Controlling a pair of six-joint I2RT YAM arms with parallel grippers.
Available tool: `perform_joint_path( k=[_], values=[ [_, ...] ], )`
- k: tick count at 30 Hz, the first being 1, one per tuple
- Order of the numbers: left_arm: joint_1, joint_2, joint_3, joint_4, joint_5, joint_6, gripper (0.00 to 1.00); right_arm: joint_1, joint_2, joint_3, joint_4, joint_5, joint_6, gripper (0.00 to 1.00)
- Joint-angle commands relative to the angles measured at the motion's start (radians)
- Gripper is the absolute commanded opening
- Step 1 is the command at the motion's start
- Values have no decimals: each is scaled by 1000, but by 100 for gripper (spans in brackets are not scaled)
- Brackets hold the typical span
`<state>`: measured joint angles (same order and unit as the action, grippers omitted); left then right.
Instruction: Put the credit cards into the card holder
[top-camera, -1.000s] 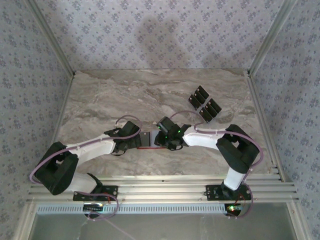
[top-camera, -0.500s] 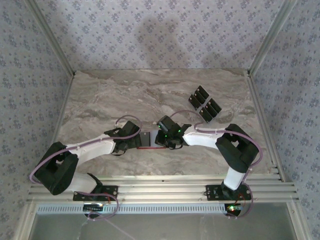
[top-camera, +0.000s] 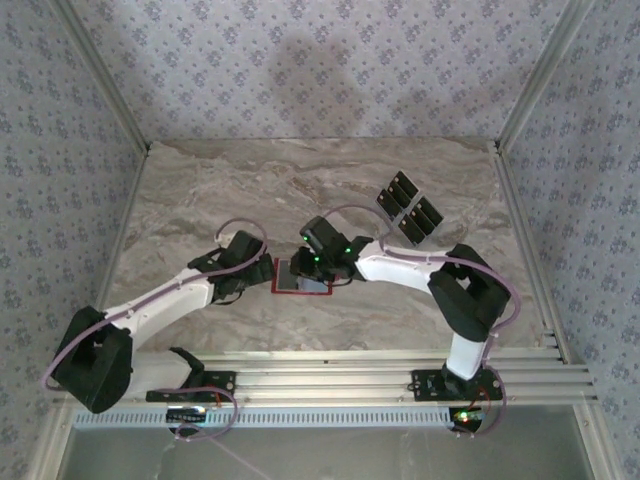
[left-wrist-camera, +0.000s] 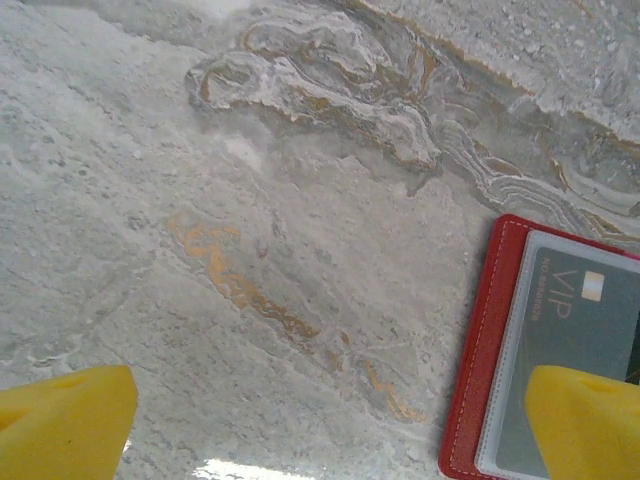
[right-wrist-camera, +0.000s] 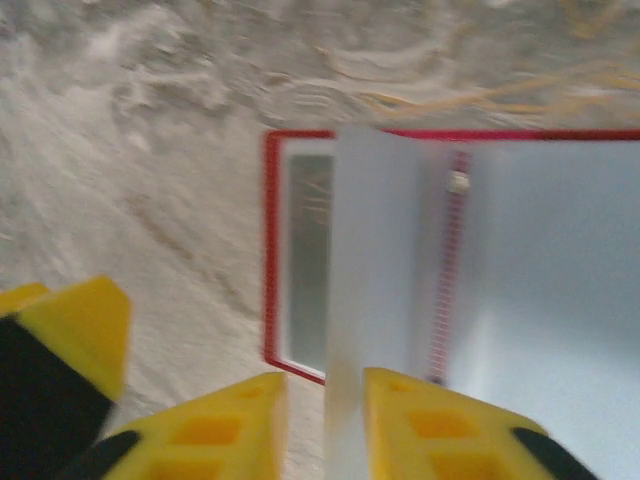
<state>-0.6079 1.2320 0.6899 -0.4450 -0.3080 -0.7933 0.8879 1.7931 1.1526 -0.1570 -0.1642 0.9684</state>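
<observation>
Card holder (top-camera: 285, 283) lies open and flat on the marbled worktop (top-camera: 200, 190), near the middle, between my two end effectors. My left end effector (top-camera: 256, 276) sits at its left edge and my right end effector (top-camera: 316, 266) is over its right half.

Left wrist view: my left end effector (left-wrist-camera: 320, 430) is spread wide, with bare stone between the fingertips. One yellow fingertip (left-wrist-camera: 585, 420) hangs over the clear pocket of the card holder (left-wrist-camera: 490, 350); I can't tell if it touches. The other is off to the side above the worktop. Under the clear pocket a grey VIP card (left-wrist-camera: 580, 310) lies flat inside the red border, chip visible.

Right wrist view (blurry): the fingers of my right end effector (right-wrist-camera: 325, 430) are a little apart, and a thin pale inner leaf (right-wrist-camera: 375, 250) of the card holder (right-wrist-camera: 540, 300) stands up between them. The leaf rests against one finger (right-wrist-camera: 440, 430). A sliver of worktop shows between it and the other finger (right-wrist-camera: 200, 435), so it is not clamped. A small pale stud (right-wrist-camera: 458, 182) sits beside red stitching just past the leaf.

Credit cards (top-camera: 410, 208): black with pale stripes, grouped flat on the worktop, right of centre toward the back, well apart from the card holder and both end effectors.
</observation>
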Motion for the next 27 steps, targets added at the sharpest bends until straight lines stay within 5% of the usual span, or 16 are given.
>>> perform_joint_path(
  k=[1,19,27],
  values=[
    [10,-31,25,-45,15,17,100,23,78,92,-61,-29,-48,37],
    [17,-85,41,-84,23,-7,100,25,261,207,-82,-96,-71,40],
    [17,-67,118,-114,60,-12,100,-35,122,185,-84,-104,-115,41]
  ],
)
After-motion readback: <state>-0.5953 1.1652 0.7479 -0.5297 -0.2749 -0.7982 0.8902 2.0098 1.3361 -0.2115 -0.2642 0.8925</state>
